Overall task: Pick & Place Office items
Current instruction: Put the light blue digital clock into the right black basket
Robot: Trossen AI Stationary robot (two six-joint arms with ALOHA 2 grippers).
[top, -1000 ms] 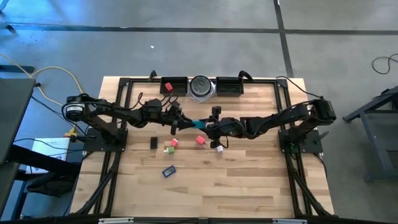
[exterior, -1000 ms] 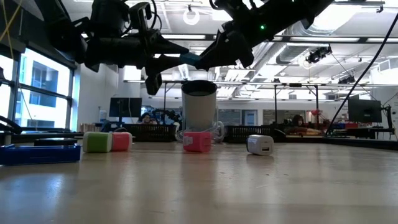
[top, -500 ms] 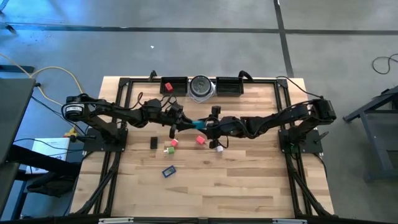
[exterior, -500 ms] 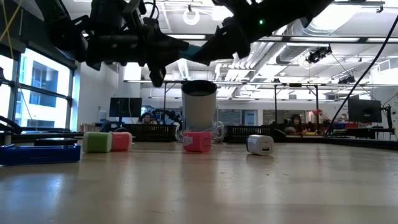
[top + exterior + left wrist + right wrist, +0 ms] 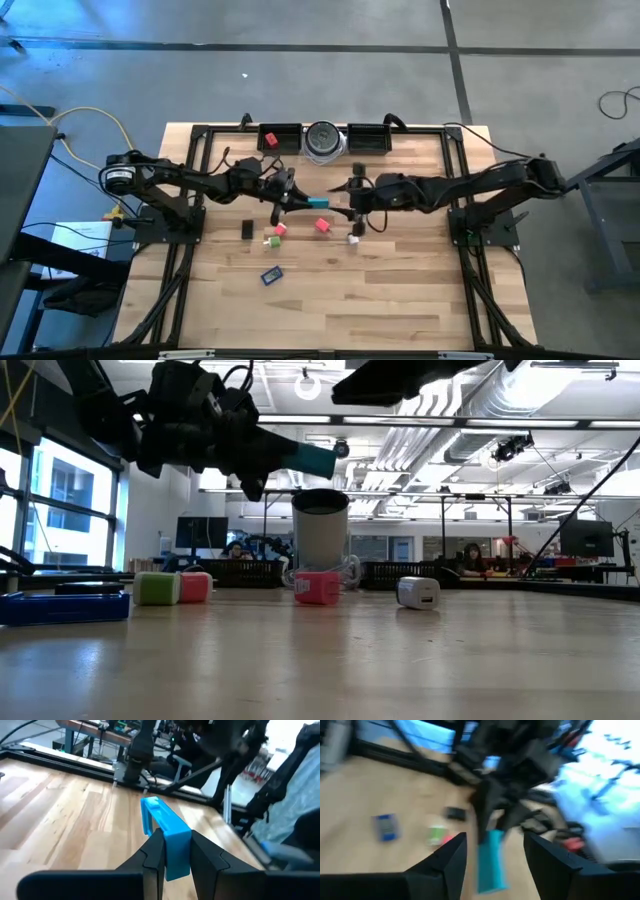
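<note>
Wooden desk point(image 5: 400, 300) boards lie under both arms. High above them the teal block point(image 5: 318, 202) is pinched at one end by the left tool point(image 5: 172, 851). The right tool point(image 5: 492, 851) is spread open, holding nothing, just beside. With so short a grip, the block could be tilted and dropped.

Teal block point(image 5: 318, 202) between dark fingers point(image 5: 152, 855); bright blue in the left wrist view. Pink block point(image 5: 318, 587) and red block point(image 5: 281, 229) on pale striped wood of the table point(image 5: 380, 290). Green cube point(image 5: 157, 588), white bit point(image 5: 418, 593), black bar point(image 5: 247, 230), blue flat piece point(image 5: 272, 274). Silver-grey disc point(image 5: 324, 139) between black trays point(image 5: 367, 138); one more red piece point(image 5: 270, 140) in the left tray.
</note>
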